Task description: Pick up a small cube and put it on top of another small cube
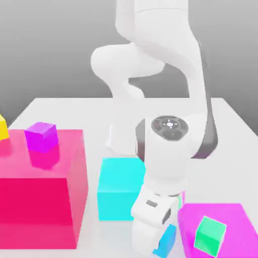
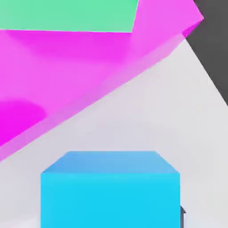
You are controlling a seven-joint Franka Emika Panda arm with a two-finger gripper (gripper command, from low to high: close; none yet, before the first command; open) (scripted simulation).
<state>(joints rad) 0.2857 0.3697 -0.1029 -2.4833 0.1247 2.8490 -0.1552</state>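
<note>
On a clock face laid over the exterior view, centred on the gripper (image 1: 163,245), the big glossy red box (image 1: 35,211) sits at ten, the flat magenta block (image 1: 189,224) at three, the boxy cyan block (image 1: 118,204) at eleven. The gripper is closed down to the width of the small smooth blue cube (image 1: 168,240), gripping it. So the grasp looks done; lifting clear and stacking remain, perhaps on the small smooth green cube (image 1: 210,236) at three.

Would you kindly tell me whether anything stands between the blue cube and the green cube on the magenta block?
Only the edge of the magenta block seems to; nothing else visible separates the blue cube from the green cube.
</note>
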